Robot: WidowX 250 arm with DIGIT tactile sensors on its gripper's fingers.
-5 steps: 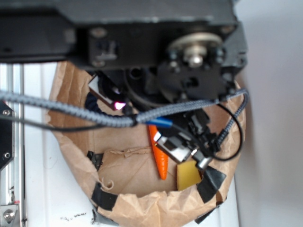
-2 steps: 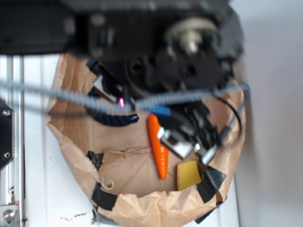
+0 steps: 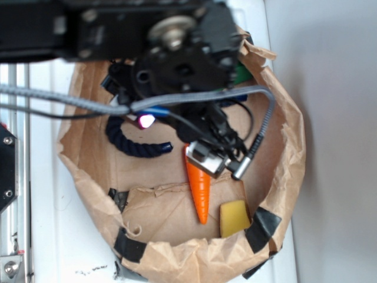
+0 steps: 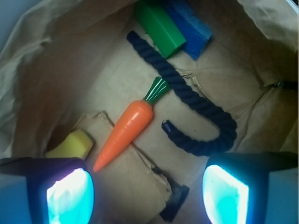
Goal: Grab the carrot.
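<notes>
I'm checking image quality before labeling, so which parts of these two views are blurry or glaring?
Exterior view: the arm across the top is soft and blurred, while the carrot stays fairly sharp. Wrist view: the finger pads glow overexposed cyan-white at the bottom, and the carrot shows a mild glossy highlight.

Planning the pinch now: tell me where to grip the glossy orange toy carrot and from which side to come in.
Grip the glossy orange tapered toy carrot across its thick upper body, just below the dark green ridged stem, coming straight down from above. It lies flat on the brown paper, clear of the yellow sponge block and the dark blue rope. The open gripper probably needs turning so its jaws cross the carrot.
</notes>
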